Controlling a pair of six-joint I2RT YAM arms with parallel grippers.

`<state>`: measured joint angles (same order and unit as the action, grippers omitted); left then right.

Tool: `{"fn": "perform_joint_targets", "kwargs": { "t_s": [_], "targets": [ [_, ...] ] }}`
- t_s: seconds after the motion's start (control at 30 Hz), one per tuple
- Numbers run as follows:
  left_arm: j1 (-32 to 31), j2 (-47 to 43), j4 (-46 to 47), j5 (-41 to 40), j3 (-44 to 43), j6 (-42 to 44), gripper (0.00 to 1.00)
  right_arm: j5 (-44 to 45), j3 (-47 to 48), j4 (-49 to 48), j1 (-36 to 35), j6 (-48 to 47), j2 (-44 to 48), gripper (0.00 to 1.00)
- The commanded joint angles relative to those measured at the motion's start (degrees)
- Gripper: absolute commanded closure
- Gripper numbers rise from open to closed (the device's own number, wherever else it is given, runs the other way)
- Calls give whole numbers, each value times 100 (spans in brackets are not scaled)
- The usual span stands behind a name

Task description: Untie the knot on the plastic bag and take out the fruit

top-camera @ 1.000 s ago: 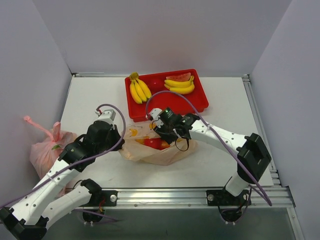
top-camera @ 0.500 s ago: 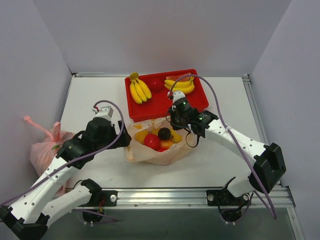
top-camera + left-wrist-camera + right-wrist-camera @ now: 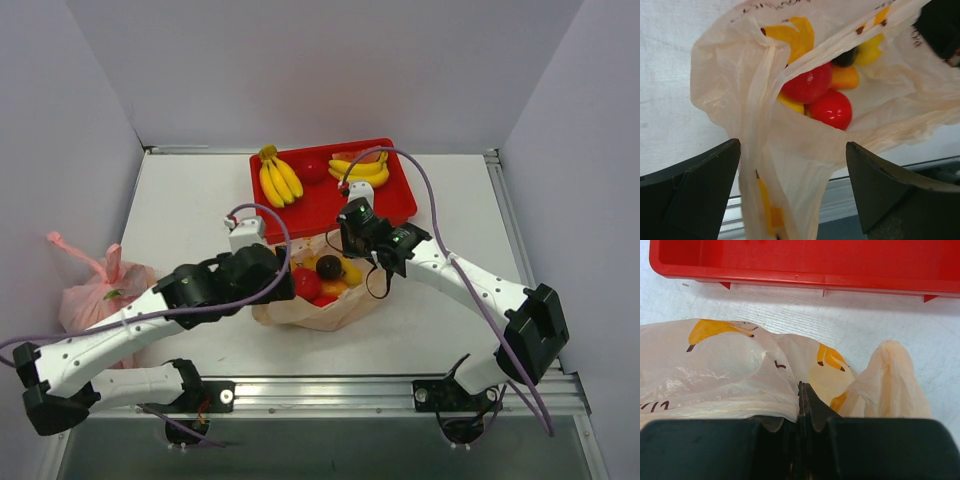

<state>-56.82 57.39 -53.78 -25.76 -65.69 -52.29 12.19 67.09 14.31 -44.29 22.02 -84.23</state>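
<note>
The peach-orange plastic bag [image 3: 318, 305] lies mouth open in front of the red tray, and no knot shows. Fruit fills it: a red apple [image 3: 305, 283], a dark plum [image 3: 328, 267] and yellow-orange pieces [image 3: 351, 272]. My left gripper [image 3: 287, 279] is at the bag's near-left rim. In the left wrist view it [image 3: 792, 200] stands open, with loose bag film [image 3: 790, 165] hanging between the fingers [image 3: 710, 185] and red apples [image 3: 832, 107] beyond. My right gripper [image 3: 347, 244] is at the far rim. The right wrist view shows it [image 3: 802, 392] shut on the bag's film [image 3: 730, 365].
The red tray [image 3: 400, 205] behind the bag holds two banana bunches [image 3: 277, 177], a watermelon slice [image 3: 357, 156] and a red fruit [image 3: 313, 168]. Its wall [image 3: 800, 262] is close ahead of the right gripper. A pink knotted bag [image 3: 92, 295] sits off the table's left edge.
My left gripper opened and swung right to the bag's rim. The right gripper rose a little and shut on the far rim.
</note>
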Motion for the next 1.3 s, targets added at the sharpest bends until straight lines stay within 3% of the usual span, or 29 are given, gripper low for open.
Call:
{"fn": "perform_joint_targets", "kwargs": {
  "t_s": [0.0, 0.17, 0.33, 0.53, 0.7, 0.83, 0.93, 1.03, 1.1, 1.13, 1.17, 1.27],
  "targets": [
    [-417, 562, -606, -1174, -32, -982, 3, 276, 199, -33, -123, 145, 20, 100],
    [-515, 984, -608, -1844, 372, -1800, 3, 241, 112, -59, -290, 145, 64, 100],
    [-453, 1231, -344, -2170, 627, -1986, 3, 249, -126, -112, -361, 206, 231, 100],
    [-14, 1582, -159, -2083, 865, -1785, 5, 136, -494, -130, -238, 136, 476, 100],
    [434, 1460, 112, -1794, 1259, -1284, 14, -181, -1109, -244, 447, 136, 793, 100],
    [899, 1179, 526, -1380, 1629, -757, 25, -970, -1382, -498, 1211, 65, 882, 99],
    [1041, 968, 728, -1161, 1726, -353, 39, -1604, -1400, -612, 1695, 39, 672, 97],
    [1199, 688, 1097, -722, 1700, 402, 63, -1877, -1252, -736, 1967, -13, 312, 96],
    [1234, 546, 1290, -484, 1630, 1009, 93, -1939, -1085, -736, 2073, -49, 100, 96],
    [1252, 476, 1308, -396, 1595, 1141, 100, -1957, -901, -727, 2161, -118, -75, 95],
    [1261, 354, 1309, -238, 1481, 1316, 100, -1992, -804, -719, 2179, -154, -137, 92],
    [1270, 159, 1265, 61, 1296, 1441, 100, -2413, -312, -395, 2127, -356, -173, 57]
  ]
}}
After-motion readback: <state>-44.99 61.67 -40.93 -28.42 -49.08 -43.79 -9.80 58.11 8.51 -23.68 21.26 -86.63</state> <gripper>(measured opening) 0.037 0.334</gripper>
